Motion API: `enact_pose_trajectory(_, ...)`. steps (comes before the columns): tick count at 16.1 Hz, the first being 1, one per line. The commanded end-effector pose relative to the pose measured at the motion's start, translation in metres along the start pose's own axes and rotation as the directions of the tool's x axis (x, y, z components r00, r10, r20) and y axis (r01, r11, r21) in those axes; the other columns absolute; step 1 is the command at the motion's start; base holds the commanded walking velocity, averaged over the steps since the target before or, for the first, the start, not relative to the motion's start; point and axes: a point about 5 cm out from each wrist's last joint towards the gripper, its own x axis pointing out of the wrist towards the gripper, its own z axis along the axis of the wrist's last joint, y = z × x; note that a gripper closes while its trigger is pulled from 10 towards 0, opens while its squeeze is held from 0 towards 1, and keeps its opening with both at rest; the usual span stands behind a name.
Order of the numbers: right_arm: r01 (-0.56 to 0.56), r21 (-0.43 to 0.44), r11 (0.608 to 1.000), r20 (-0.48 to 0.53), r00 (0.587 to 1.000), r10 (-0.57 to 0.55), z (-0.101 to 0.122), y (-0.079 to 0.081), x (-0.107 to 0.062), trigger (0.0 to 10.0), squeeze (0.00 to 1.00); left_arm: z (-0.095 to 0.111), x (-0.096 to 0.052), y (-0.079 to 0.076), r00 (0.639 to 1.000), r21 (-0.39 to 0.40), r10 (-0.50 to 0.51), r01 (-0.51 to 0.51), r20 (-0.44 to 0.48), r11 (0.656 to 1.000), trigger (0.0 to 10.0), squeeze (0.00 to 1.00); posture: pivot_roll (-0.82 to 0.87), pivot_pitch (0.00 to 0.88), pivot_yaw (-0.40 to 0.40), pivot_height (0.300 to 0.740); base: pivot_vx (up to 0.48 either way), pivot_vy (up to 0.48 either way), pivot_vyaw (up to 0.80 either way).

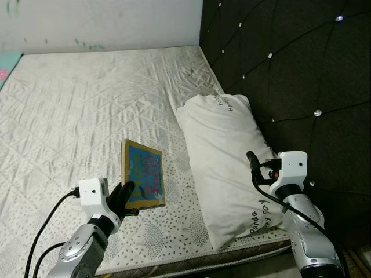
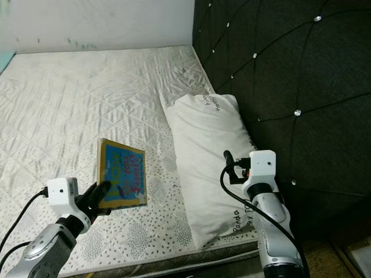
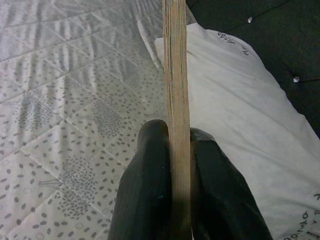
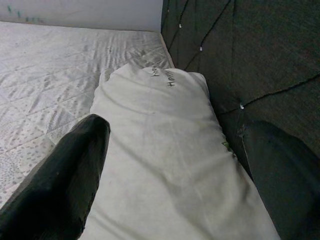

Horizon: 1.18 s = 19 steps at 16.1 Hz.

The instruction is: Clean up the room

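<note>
Left wrist view is showing my left gripper (image 3: 179, 165) pinching the thin edge of a book (image 3: 176, 90), one black finger (image 3: 150, 170) pressed on each side. I am holding the book (image 1: 143, 174) upright above the quilted mattress (image 1: 75, 116), just beside the white pillow (image 1: 226, 162) (its blue cover is facing my head camera). My right gripper (image 4: 175, 165) is hovering over the pillow near the dark padded headboard (image 1: 290, 69), its fingers spread wide apart and holding nothing.
</note>
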Motion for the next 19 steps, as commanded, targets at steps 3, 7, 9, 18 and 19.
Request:
enact_pose_trajectory(3, 0.017, -0.001, 1.0, -0.009, 1.0, -0.017, -0.002, -0.003, -0.002, 10.0, 0.0, 0.01, 0.004, -0.003, 0.999, 0.022, -0.024, 0.023, 0.047, 0.999, 10.0, 0.0, -0.13, 0.112, -0.007, 0.74, 0.0, 0.0, -0.42)
enact_pose_trajectory(7, 0.013, -0.006, 1.0, -0.004, 1.0, -0.013, -0.002, -0.003, -0.003, 10.0, 0.0, 0.004, 0.006, 0.003, 1.0, -0.061, 0.004, -0.003, 0.02, 0.998, 10.0, 0.0, -0.14, 0.116, -0.011, 0.74, 0.0, 0.0, 0.0)
enact_pose_trajectory(9, 0.012, -0.01, 1.0, -0.004, 1.0, -0.012, -0.001, -0.004, -0.004, 10.0, 0.0, 0.001, 0.008, 0.006, 1.0, -0.096, -0.006, 0.004, -0.022, 0.995, 10.0, 0.0, -0.14, 0.121, -0.019, 0.74, 0.0, 0.0, 0.0)
enact_pose_trajectory(18, 0.003, -0.045, 0.999, -0.016, 1.0, -0.004, 0.001, -0.013, -0.005, 10.0, 0.0, -0.023, 0.019, 0.014, 0.972, -0.194, -0.083, 0.04, -0.221, 0.98, 10.0, 0.0, -0.16, 0.143, -0.049, 0.74, 0.0, 0.0, 0.0)
enact_pose_trajectory(19, 0.004, -0.047, 0.999, -0.016, 1.0, -0.005, 0.001, -0.014, -0.005, 10.0, 0.0, -0.024, 0.02, 0.015, 0.971, -0.193, -0.081, 0.038, -0.225, 0.981, 10.0, 0.0, -0.16, 0.143, -0.049, 0.74, 0.0, 0.0, 0.0)
